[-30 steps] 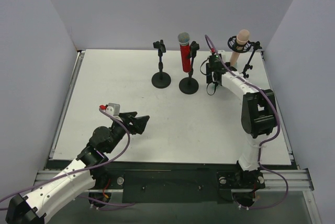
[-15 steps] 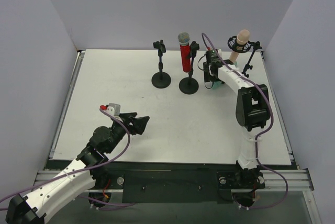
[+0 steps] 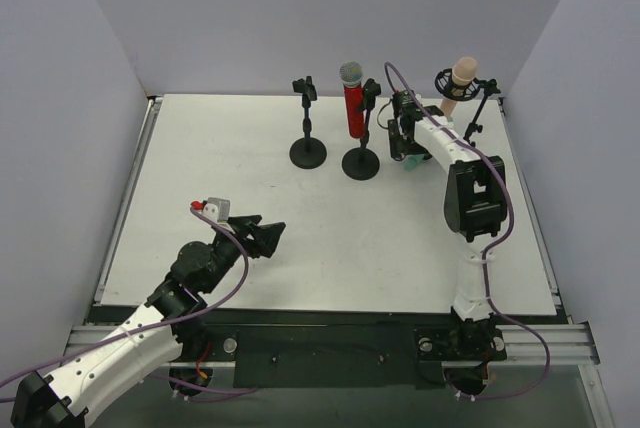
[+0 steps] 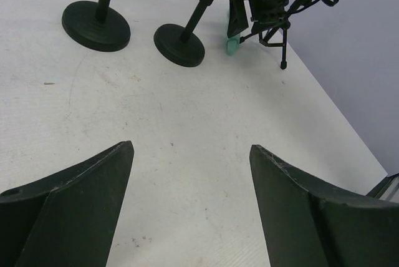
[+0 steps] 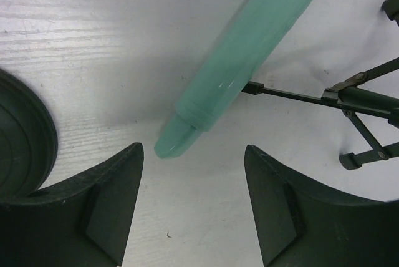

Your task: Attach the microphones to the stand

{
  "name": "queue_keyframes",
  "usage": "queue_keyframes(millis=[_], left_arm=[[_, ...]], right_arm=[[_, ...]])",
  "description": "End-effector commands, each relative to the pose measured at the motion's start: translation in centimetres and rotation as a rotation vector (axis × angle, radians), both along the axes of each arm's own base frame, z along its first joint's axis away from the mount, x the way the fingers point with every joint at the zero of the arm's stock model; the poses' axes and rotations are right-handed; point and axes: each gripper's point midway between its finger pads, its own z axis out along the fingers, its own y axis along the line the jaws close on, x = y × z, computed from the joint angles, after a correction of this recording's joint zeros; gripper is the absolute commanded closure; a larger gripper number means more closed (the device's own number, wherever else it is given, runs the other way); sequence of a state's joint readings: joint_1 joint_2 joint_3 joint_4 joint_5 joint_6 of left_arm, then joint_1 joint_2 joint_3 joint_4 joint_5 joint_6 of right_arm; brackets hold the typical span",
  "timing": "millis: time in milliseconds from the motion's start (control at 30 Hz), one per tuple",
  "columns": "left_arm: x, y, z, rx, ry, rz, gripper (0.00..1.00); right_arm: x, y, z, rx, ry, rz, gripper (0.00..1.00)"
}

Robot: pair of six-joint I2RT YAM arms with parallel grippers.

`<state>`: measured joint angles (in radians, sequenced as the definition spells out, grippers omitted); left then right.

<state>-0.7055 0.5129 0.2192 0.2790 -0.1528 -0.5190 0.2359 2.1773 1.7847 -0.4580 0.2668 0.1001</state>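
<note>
Microphones: three handheld sticks at the far side of the table, well ahead of the left fingers and close around the right ones.
Red: glittery red microphone (image 3: 352,113) with a silver mesh head, upright at the clip of a black round-based stand (image 3: 361,162), just left of the right fingers.
Green: smooth mint-green plastic microphone (image 5: 243,48) lying flat on the table. Its stepped, narrow tail end sits at the mouth of the gap between the right fingers and touches neither. The body runs away ahead and to the right, where a thin tripod leg reaches its side.
Pink: matte peach-pink microphone (image 3: 461,79), tilted with its head up, seated in the ring mount of a thin-legged black tripod stand (image 3: 472,126), beyond and right of the right fingers.
Empty stand: second black round-based stand with a bare clip (image 3: 308,151), far ahead of the left fingers.
Left gripper (image 4: 191,148): well above the near-left table. Its dark wedge fingers (image 4: 81,204) are spread wide, with only bare tabletop between them.
Right gripper (image 5: 192,151): pointing down between the red microphone's stand and the tripod. Its fingers are apart and grip nothing.
Surface: white table (image 3: 220,188) with a faint wood grain and a few small scuffs, and a metal rail (image 3: 330,333) along the near edge.
Room: plain pale lavender walls (image 3: 250,8) on three sides.
</note>
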Motion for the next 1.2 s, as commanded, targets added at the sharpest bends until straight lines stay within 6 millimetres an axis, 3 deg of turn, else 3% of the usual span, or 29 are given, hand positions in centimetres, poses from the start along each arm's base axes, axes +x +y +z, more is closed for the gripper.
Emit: queue_keyframes(millis=[0,667,867,967,1167], left_arm=[[0.2,0.0,2.1,-0.024,-0.043,0.004,0.13],[0.2,0.0,2.4,-0.026,-0.044,0.004,0.14],[0.2,0.1,2.4,-0.023,-0.042,0.007,0.14],[0.3,0.1,2.4,-0.022,-0.043,0.007,0.14],[0.2,0.0,2.5,-0.02,-0.044,0.004,0.14]], right_arm=[[-0.4,-0.5,0.4,-0.025,0.046,0.006,0.39],[0.9,-1.1,-0.5,-0.104,0.124,0.019,0.39],[0.2,-1.6,-1.3,-0.119,0.178,0.044,0.44],[0.1,-1.6,-1.7,-0.107,0.189,0.051,0.51],[0.0,-1.8,-2.2,-0.111,0.202,0.048,0.54]])
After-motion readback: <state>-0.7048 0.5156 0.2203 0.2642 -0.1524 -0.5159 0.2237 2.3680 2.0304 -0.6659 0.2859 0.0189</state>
